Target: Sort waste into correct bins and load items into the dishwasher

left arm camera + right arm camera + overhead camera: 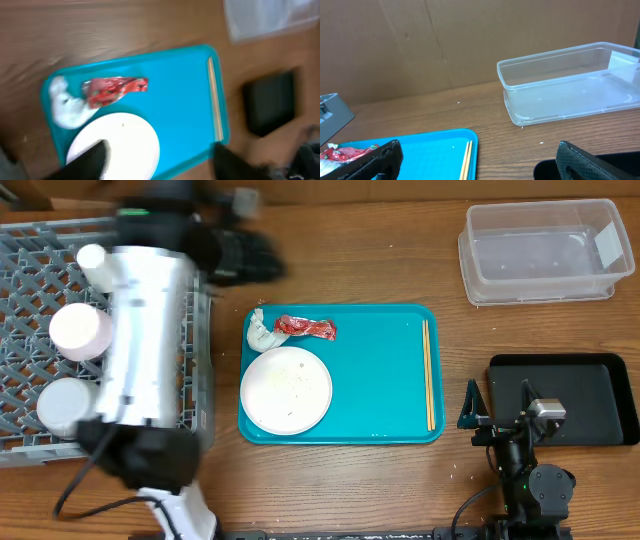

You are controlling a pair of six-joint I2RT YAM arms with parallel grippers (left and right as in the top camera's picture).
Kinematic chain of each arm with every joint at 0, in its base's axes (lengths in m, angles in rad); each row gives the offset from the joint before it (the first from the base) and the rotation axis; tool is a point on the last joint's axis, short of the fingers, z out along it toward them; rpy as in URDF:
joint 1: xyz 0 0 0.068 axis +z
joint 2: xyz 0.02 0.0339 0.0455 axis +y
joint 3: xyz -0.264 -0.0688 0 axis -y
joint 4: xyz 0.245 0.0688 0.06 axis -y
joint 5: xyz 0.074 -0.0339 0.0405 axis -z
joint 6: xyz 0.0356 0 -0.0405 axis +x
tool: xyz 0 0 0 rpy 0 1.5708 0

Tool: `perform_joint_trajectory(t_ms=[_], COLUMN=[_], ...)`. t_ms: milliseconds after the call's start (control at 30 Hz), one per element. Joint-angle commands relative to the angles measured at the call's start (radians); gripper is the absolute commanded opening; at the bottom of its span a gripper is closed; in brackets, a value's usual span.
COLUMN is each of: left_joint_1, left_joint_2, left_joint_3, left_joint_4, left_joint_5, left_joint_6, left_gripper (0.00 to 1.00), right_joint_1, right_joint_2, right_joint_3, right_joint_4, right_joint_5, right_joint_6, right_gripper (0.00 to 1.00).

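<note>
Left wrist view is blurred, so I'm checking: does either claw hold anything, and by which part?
Nothing is held: the left claw and the right claw both stand open and empty.

Robot test bench, lab-like, wooden table [380,480] walled by plain brown cardboard [420,45], white robot arm [145,340] mounted at its edge.

1. The overhead view looks straight down on the whole bench [380,480], from grey rack [30,260] to clear tub [540,250].
2. The left wrist view tilts down, blurred, from above the teal tray [185,100].
3. The right wrist view sits low, facing level across the bench; all 3 share that tray and tub.
</note>
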Motion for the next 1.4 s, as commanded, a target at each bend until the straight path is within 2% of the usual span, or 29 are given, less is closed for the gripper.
perform_joint_trajectory(t_ms=[0, 100, 233, 433, 667, 800, 1000, 1033, 1200, 1367], left_joint_1=[-0.176, -0.303, -0.374, -0.38, -0.373, -0.373, -0.379, -0.383, -0.399, -0.431], left_joint_2=[0.056, 0.121, 0.199, 0.27, 0.274, 0.274, 0.274, 0.274, 0.274, 0.274], left_joint_3=[0.014, 0.014, 0.014, 0.014, 0.014, 0.014, 0.013, 0.013, 0.013, 0.013], left_joint_4=[0.017, 0.024, 0.028, -0.011, -0.029, -0.047, -0.047, -0.038, 0.015, 0.065], left_joint_5=[-0.419, -0.546, -0.644, -0.624, -0.618, -0.475, -0.061, 0.012, 0.031, 0.009], left_joint_6=[-0.092, -0.091, -0.091, -0.09, -0.092, -0.091, -0.092, -0.093, -0.22, -0.244], left_gripper=[1.0, 1.0, 1.0, 1.0, 1.0, 1.0, 1.0, 0.97, 0.81, 0.75], right_joint_1=[0.0, 0.0, 0.0, 0.0, 0.0, 0.0, 0.0, 0.0, 0.0, 0.0], right_joint_2=[-0.009, -0.009, -0.009, -0.009, -0.009, -0.009, -0.009, -0.009, -0.009, -0.009], right_joint_3=[-0.011, -0.011, -0.011, -0.011, -0.011, -0.011, -0.011, -0.011, -0.011, -0.011], right_joint_4=[0.006, 0.006, 0.006, 0.006, 0.007, 0.006, 0.007, 0.006, 0.006, 0.006], right_joint_5=[0.013, 0.012, 0.012, 0.012, 0.012, 0.013, 0.013, 0.013, 0.012, 0.013], right_joint_6=[-0.004, -0.004, -0.004, -0.004, -0.004, -0.004, -0.004, -0.004, -0.004, -0.004], right_gripper=[1.0, 1.0, 1.0, 1.0, 1.0, 1.0, 1.0, 1.0, 1.0, 1.0])
